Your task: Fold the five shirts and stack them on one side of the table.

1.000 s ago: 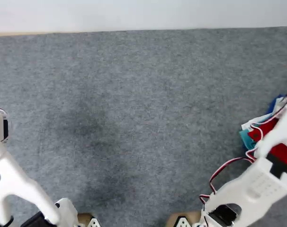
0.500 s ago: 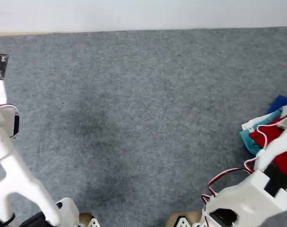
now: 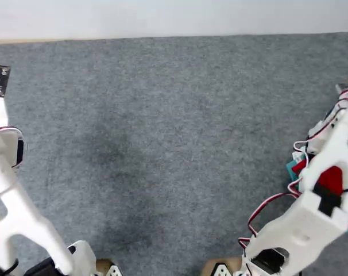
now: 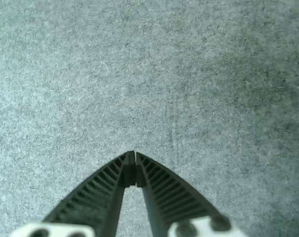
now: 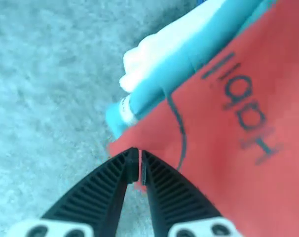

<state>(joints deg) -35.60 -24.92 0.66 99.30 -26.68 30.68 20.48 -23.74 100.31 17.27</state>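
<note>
Right claw [image 5: 136,154] has swung back over the shirt pile [image 3: 336,179] at the counter's [image 3: 174,115] right edge, tips pressed together at the red shirt's [image 5: 238,148] hem. Left claw [image 4: 134,158], closed and empty, has shifted slightly right and is now still.

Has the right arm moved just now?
Yes. The white right arm pulled back, then swung to the left, covering more of the stack of folded shirts.

The table is covered by a grey, felt-like mat [image 3: 180,115]. A stack of folded fabric shirts [image 5: 223,148], red over teal and white, is laid on it at the right edge.
</note>
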